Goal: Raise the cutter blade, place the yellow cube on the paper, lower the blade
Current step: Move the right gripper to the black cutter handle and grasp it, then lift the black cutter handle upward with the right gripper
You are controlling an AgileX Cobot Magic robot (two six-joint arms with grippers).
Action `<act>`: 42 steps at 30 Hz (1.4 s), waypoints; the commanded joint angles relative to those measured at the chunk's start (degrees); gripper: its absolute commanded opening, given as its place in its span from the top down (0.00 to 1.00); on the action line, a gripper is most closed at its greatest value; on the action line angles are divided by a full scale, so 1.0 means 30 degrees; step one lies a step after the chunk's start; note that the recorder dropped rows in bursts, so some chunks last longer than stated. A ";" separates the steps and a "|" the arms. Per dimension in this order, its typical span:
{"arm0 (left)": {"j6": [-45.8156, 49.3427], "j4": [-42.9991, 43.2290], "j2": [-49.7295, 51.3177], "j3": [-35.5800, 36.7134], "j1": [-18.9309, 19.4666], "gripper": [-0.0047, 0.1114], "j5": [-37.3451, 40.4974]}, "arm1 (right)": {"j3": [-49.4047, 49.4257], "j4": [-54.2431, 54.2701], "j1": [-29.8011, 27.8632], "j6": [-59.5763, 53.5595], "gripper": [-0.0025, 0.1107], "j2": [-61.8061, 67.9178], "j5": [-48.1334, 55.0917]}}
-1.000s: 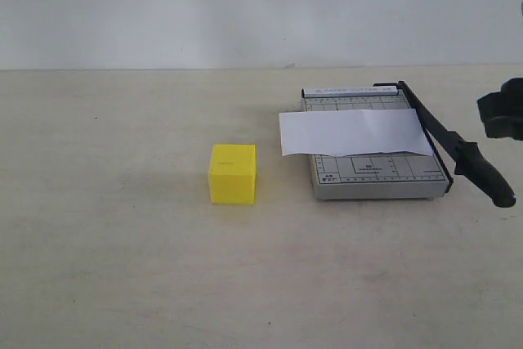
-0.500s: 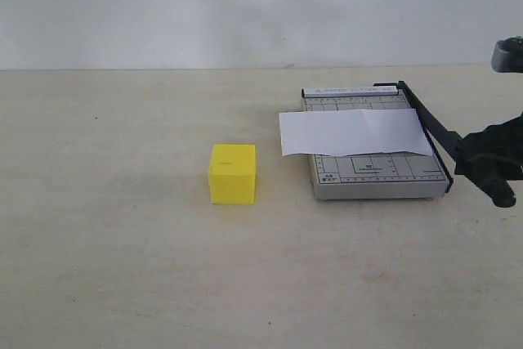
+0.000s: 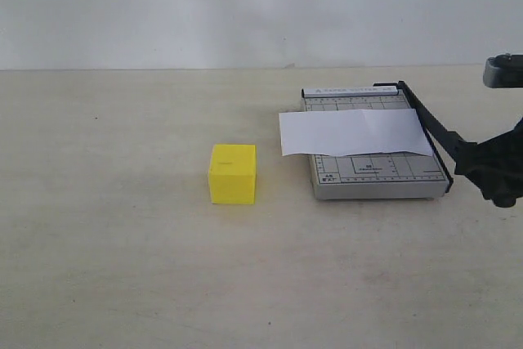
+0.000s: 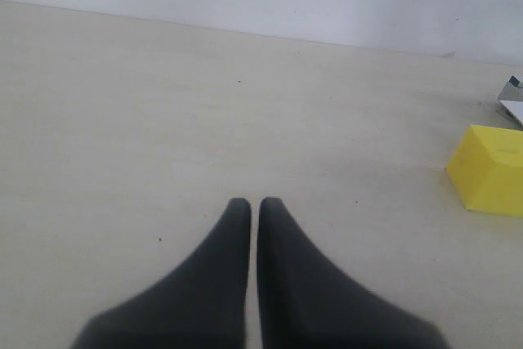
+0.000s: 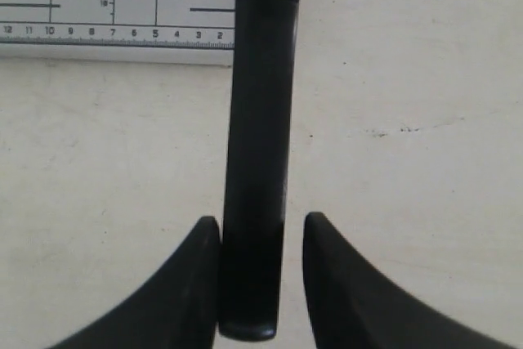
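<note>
Two fingers of the right gripper (image 5: 262, 218) either side of the thick black handle of the cutter blade (image 5: 257, 120), seen close from the right wrist. One finger pressed against the handle's side, a sliver of pale table showing between the handle and the other finger. Jaws parted, then, bracketing the handle but not clamped on it. Handle end tucked well in between the fingers. Out to the exterior view: same gripper (image 3: 493, 171) low at the right edge of the scene, covering most of the handle. Thin blade arm running back from it along the right-hand edge of the grey gridded base (image 3: 376, 179) to the hinge at the far corner. Lying low, not lifted. White paper (image 3: 355, 132) stretched across the base, right end up against the blade, left end hanging out past the base's left edge. Yellow cube (image 3: 233, 173) on the table (image 3: 122, 251), left of the base, near the paper's overhanging end but clear of it, touching nothing but the tabletop. Not on the paper yet. Over to the left wrist view: left gripper (image 4: 249, 202) with fingers drawn almost together, only a hairline slit between them, nothing held, bare tabletop beyond. Cube (image 4: 490, 171) off to one side there, well apart from the fingertips.
</note>
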 commanded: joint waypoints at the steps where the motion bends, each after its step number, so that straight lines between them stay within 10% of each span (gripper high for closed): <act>1: -0.0077 -0.0071 -0.0064 -0.0042 0.0064 0.92 -0.0134 | -0.0036 -0.0015 -0.0013 -0.0203 0.69 0.0100 0.0135; 16: -0.0077 -0.0071 -0.0064 -0.0042 0.0064 0.92 -0.0134 | -0.0036 -0.0015 -0.0013 -0.0164 0.70 0.0100 0.0225; 21: -0.0077 -0.0071 -0.0064 -0.0042 0.0064 0.92 -0.0134 | -0.0036 -0.0015 -0.0013 -0.0164 0.99 0.0100 0.0184; 42: -0.0077 -0.0071 -0.0064 -0.0042 0.0064 0.92 -0.0134 | -0.0036 -0.0013 -0.0013 0.0344 0.98 -0.1475 -0.2092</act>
